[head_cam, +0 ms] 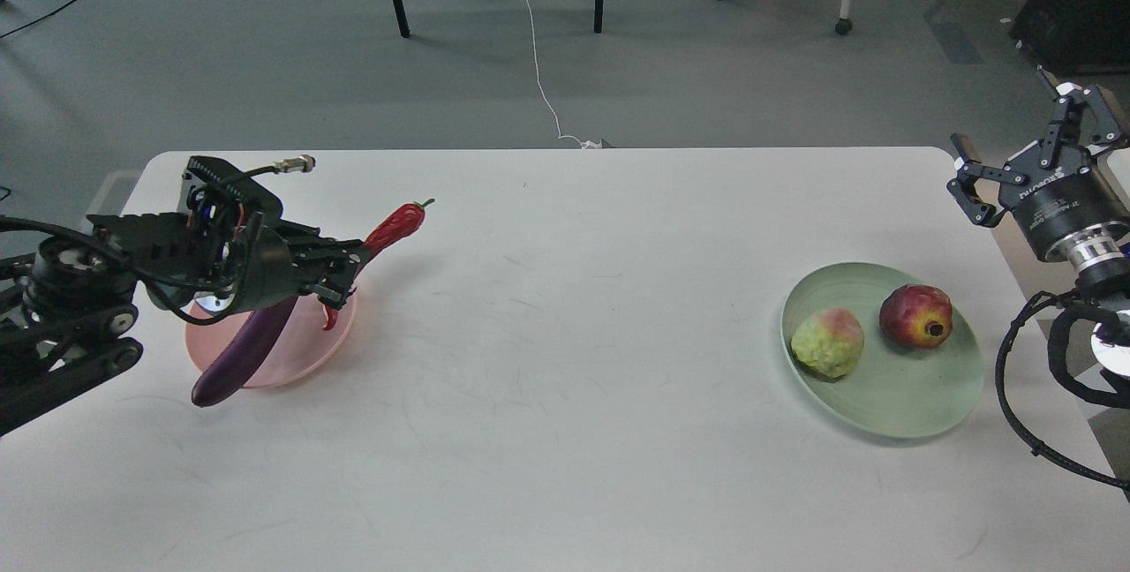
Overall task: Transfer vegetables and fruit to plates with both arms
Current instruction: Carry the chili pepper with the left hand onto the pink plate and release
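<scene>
— Nearest the camera? One eggplant [243,358], lying half off the pink plate [291,351].
— The left gripper [357,267] pinched one chili [395,228]; the right gripper [971,188] gaped empty.
— The mint plate [918,404] held two fruits: a pomegranate [916,316] and a bumpy yellow-green fruit [827,342].

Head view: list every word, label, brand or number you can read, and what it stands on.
White lettering on the body of the right gripper, by the wrist: too small and blurred to read.
Left gripper, pink plate, green plate, table: no text visible.
</scene>
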### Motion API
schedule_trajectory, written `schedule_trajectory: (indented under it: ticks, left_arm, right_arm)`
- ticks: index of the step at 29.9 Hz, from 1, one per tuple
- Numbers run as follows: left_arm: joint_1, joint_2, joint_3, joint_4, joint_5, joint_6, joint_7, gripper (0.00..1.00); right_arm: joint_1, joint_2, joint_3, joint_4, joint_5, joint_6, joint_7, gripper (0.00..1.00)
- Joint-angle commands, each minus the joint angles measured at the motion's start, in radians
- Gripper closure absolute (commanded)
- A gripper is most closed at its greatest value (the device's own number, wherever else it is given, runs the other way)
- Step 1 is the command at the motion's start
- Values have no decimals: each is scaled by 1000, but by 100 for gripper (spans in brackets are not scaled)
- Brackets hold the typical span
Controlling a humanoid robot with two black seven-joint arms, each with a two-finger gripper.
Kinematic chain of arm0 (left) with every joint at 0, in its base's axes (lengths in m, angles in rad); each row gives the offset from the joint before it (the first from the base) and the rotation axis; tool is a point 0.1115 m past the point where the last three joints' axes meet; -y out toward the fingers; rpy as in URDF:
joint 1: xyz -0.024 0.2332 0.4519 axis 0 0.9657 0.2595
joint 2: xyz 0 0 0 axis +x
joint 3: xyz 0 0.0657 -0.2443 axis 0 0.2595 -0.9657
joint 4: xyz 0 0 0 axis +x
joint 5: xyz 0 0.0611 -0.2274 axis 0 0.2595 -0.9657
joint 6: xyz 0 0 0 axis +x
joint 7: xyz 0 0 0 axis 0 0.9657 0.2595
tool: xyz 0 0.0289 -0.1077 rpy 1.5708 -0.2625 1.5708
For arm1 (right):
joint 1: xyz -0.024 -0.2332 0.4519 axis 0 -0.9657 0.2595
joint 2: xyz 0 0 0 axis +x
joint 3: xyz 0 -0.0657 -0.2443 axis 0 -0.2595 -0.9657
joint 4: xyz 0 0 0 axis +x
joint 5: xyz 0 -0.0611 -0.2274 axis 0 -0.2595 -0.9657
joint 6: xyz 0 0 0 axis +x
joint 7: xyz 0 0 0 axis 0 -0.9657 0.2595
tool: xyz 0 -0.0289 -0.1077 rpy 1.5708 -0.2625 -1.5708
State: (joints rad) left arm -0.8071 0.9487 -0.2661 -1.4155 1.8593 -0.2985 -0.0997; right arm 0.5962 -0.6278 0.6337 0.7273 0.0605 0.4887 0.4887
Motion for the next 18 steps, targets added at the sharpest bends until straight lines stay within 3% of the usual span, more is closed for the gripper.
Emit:
schedule_trajectory:
  ticks: [1,11,18]
  left_arm:
    - [17,87,16,4,-15,1,-8,91]
    - [83,84,13,12,-19,56,-8,89]
    - [94,73,19,147,-20,56,-29,88]
  right_arm:
    - [0,10,0,-2,-1,0,0,1]
    - [1,11,-5,-2,-1,0,0,1]
    - [-7,13,-9,-9,-1,0,0,1]
